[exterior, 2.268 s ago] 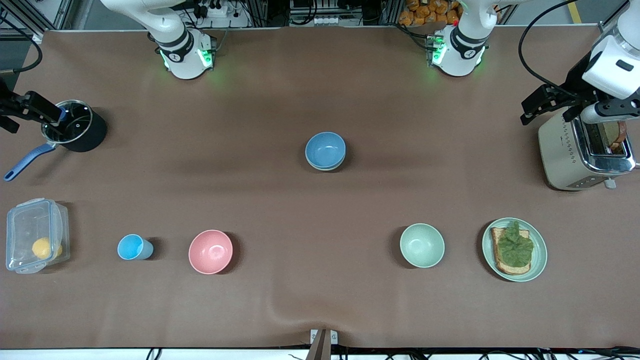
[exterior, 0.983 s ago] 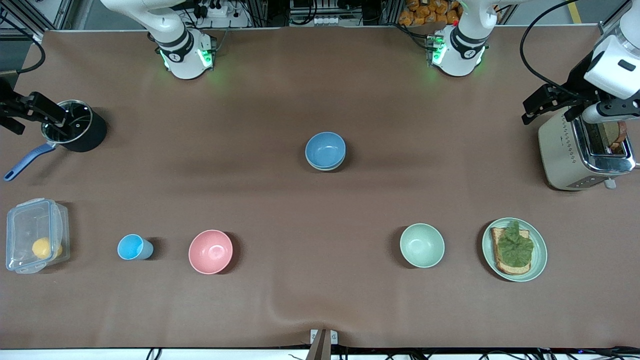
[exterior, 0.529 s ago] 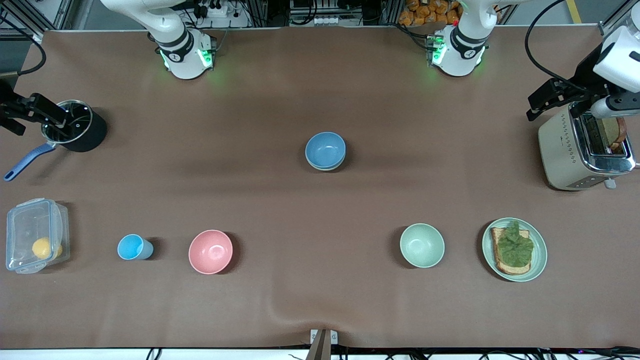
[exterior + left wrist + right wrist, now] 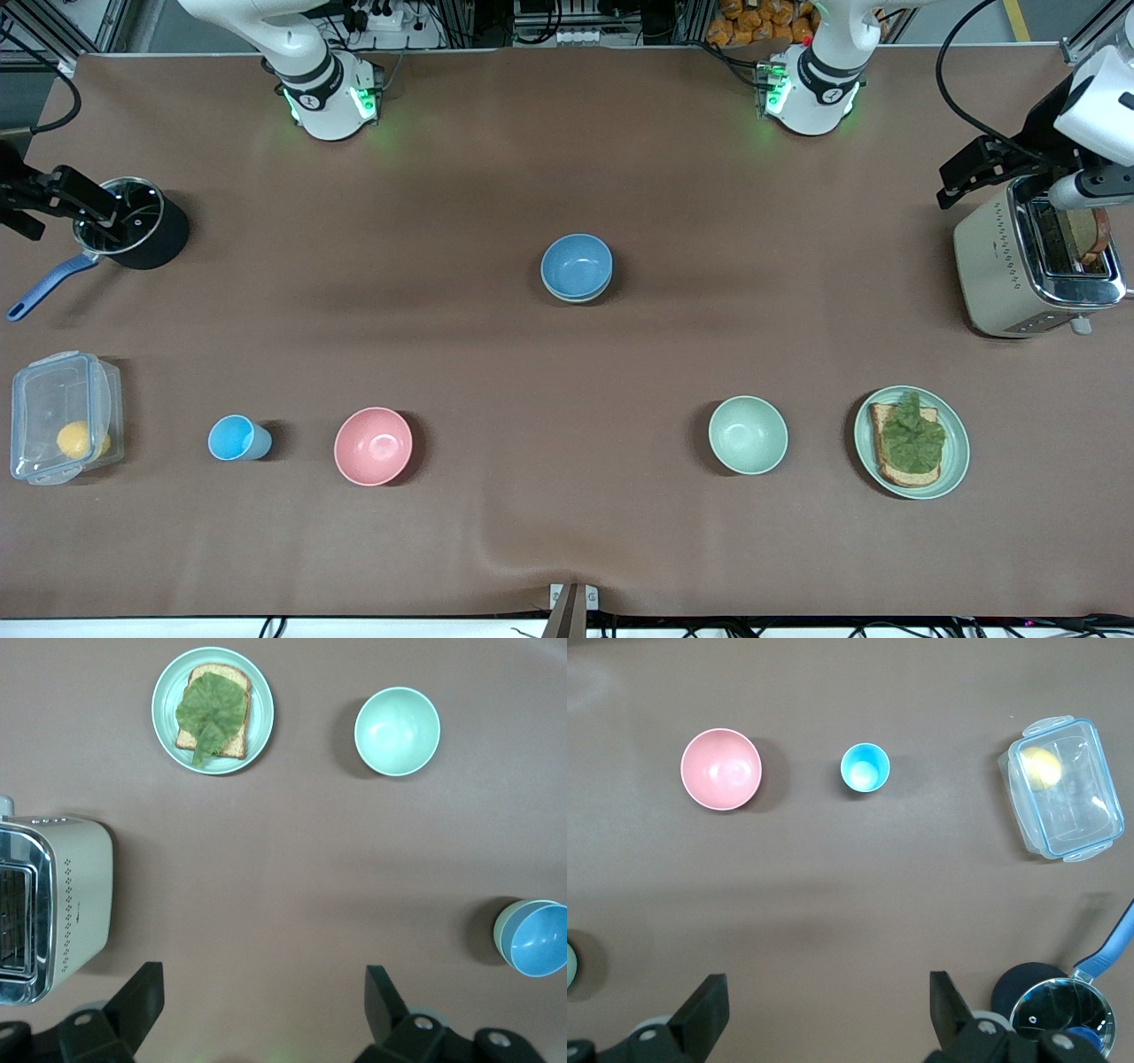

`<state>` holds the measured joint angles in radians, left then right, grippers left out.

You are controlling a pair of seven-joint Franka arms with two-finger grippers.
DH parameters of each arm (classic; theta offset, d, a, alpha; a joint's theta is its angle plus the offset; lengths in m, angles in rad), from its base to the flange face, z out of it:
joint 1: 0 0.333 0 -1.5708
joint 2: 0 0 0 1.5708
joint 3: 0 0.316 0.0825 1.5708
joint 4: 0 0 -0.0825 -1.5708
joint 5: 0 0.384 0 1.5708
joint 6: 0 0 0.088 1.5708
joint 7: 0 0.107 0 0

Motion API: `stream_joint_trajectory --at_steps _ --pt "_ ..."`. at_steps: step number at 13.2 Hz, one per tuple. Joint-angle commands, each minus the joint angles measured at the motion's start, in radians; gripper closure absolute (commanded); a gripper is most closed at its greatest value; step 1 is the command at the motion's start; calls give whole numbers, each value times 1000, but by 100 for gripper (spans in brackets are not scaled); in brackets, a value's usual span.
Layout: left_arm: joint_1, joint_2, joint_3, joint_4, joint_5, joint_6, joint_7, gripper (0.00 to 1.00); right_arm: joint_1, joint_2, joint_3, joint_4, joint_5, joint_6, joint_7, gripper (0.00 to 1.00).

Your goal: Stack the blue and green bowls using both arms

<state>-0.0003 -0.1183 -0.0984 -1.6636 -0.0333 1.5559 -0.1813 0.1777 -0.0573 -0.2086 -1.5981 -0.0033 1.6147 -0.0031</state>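
Front view, left gripper: you have it spread wide, holding nothing, over the toaster.
Right gripper: spread wide, holding nothing, over the pot.
Blue bowl: mid-table, nested in the green bowl, pale bowl at its five o'clock.
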Motion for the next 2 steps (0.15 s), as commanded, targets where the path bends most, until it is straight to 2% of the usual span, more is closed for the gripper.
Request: stream_joint_trajectory --at_steps 1,2 --pt "-1 29 -1 53 20 -51 20 0 -6 5 0 10 17 1 0 0" --pt "-1 29 -1 53 20 -51 19 0 -6 5 0 12 17 1 0 0"
